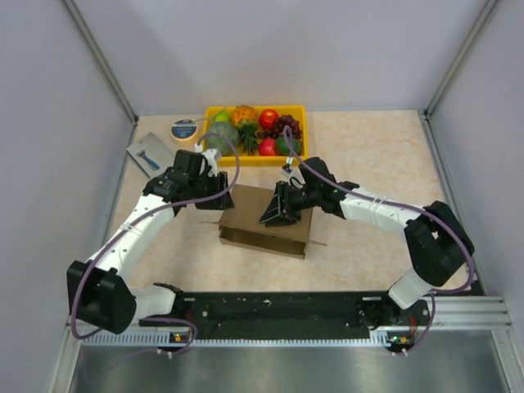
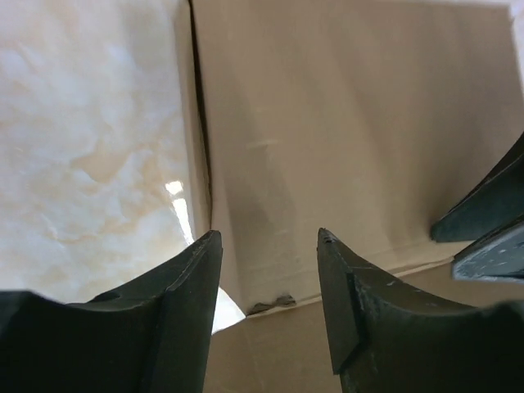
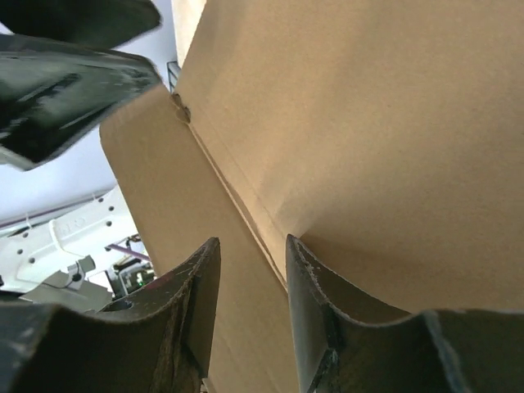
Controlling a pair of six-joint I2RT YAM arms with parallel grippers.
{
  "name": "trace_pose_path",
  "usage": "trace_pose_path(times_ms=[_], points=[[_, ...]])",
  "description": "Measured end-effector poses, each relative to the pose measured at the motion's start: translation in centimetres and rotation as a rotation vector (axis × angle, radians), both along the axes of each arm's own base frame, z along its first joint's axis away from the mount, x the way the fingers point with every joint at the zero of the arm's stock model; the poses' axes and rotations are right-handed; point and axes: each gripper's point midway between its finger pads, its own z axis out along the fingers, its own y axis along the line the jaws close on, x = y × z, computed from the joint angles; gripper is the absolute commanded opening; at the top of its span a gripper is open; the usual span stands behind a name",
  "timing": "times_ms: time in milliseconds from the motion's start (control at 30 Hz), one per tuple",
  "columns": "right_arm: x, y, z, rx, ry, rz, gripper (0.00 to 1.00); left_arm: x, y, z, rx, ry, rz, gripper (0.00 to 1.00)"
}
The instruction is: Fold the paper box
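From above, the paper box (image 1: 282, 231) sits in the middle of the bench (image 1: 368, 147), between the two arms. The left end effector (image 1: 203, 174) is by the box's far left corner. The right end effector (image 1: 274, 213) is down on its top. The left arm's own camera shows its fingers wide apart with nothing between them. The right arm's camera shows fingers close together on each side of a cardboard fold, but I cannot tell if they squeeze it. The bench is pale and marbled, with grey walls (image 1: 286, 49) around it. Behind the box is a yellow tray (image 1: 246, 161) of fruit (image 1: 268, 119), then a tape roll (image 1: 184, 129) and a small blue-and-grey packet (image 1: 150, 154). The arms hide part of the box.
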Motion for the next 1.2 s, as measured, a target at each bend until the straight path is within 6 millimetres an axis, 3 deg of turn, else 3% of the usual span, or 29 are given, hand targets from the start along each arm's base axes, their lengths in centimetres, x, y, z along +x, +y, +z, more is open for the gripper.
trace_pose_path(times_ms=[200, 333, 433, 633, 767, 900, 1033, 1067, 1133, 1200], points=[[-1.0, -1.1, -2.1, -0.023, -0.021, 0.008, 0.38, -2.8, -0.3, -5.9, -0.024, 0.119, -0.030, 0.43], [-1.3, -2.2, -3.5, -0.062, -0.076, 0.016, 0.40, -3.5, -0.2, -7.6, -0.049, 0.132, 0.007, 0.39], [-1.5, -3.0, -4.1, -0.088, -0.126, 0.016, 0.41, -4.4, -0.1, -8.7, -0.083, 0.117, 0.041, 0.45], [-1.7, -4.5, -3.4, -0.116, -0.216, 0.013, 0.41, -4.3, -0.1, -8.5, -0.137, 0.059, 0.098, 0.44], [-2.5, -7.0, -1.7, -0.034, -0.269, -0.032, 0.38, -4.2, -0.2, -8.6, -0.162, 0.032, 0.122, 0.44], [-3.8, -9.4, -4.1, -0.021, -0.237, -0.075, 0.35, -3.8, -0.4, -8.6, -0.182, 0.009, 0.129, 0.47], [-5.2, -10.7, -7.0, -0.047, -0.160, -0.079, 0.33, -3.5, -0.6, -8.3, -0.190, -0.003, 0.123, 0.60], [-5.1, -10.9, -7.0, -0.056, -0.157, -0.084, 0.33, -3.5, -0.6, -8.2, -0.186, 0.000, 0.120, 0.66], [-5.0, -11.2, -6.5, -0.066, -0.176, -0.088, 0.33, -3.3, -0.3, -7.9, -0.158, 0.003, 0.127, 0.68], [-4.6, -11.2, -5.0, -0.060, -0.209, -0.092, 0.33, -3.0, 0.2, -7.6, -0.127, 0.008, 0.146, 0.63]])
